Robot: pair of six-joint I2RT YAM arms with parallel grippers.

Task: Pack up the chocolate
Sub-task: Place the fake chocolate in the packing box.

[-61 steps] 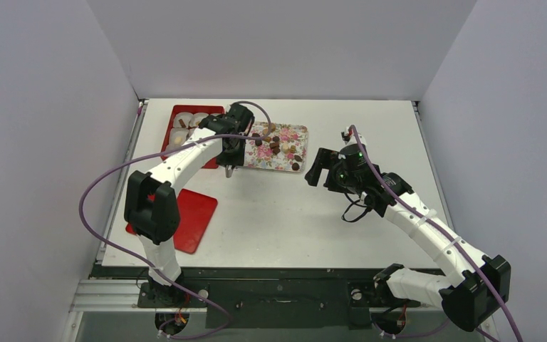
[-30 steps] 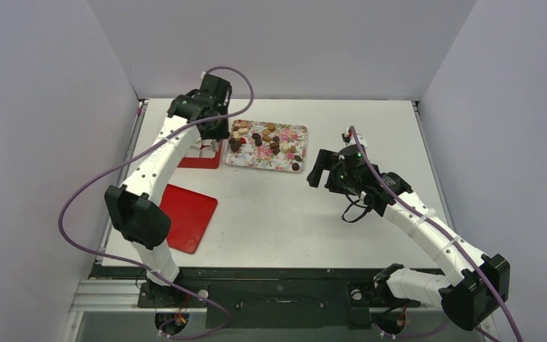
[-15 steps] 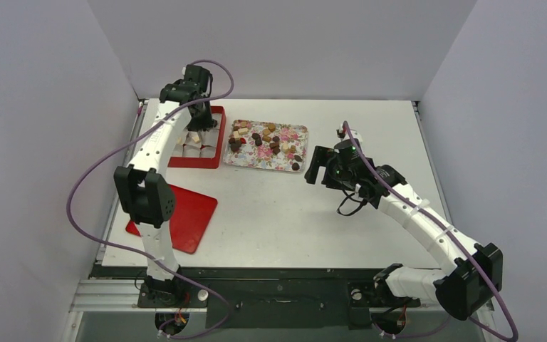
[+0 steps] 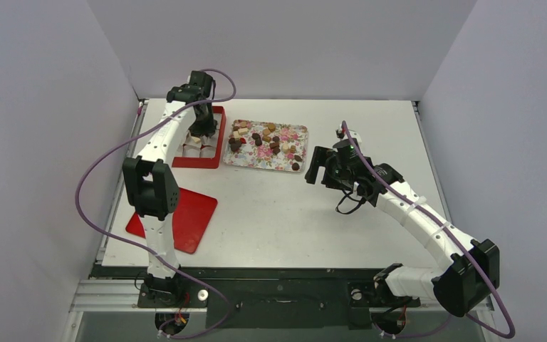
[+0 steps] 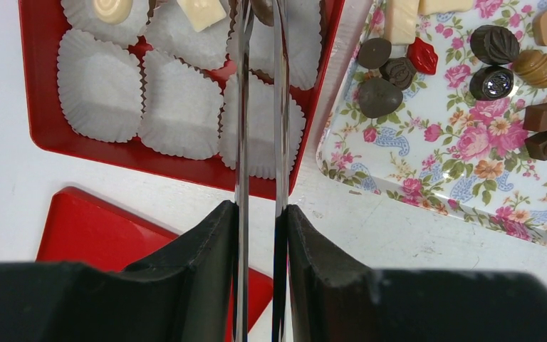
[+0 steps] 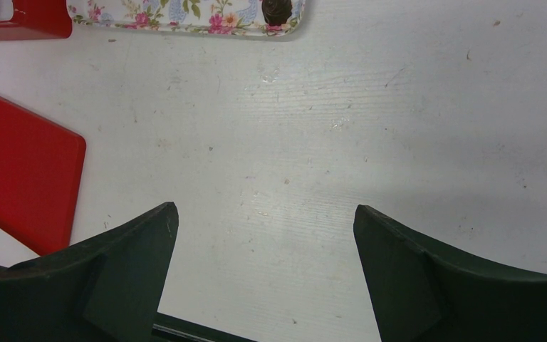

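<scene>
Left wrist: left gripper (image 5: 259, 6) tips run off the top edge, with a brown chocolate (image 5: 263, 13) pinched between them, mostly cropped. Red box (image 5: 43, 121) is cropped at the top, and the fingers (image 5: 241, 142) mask a strip of its cups (image 5: 100, 85). Floral tray (image 5: 427, 171) is cropped top and right. Red lid (image 5: 92, 228) is half behind the gripper body.
Right wrist: tray is a sliver at the top edge, box just a corner.
Top view: chocolate too small to sort by shape. Left arm (image 4: 164, 135) covers the box's far end.
</scene>
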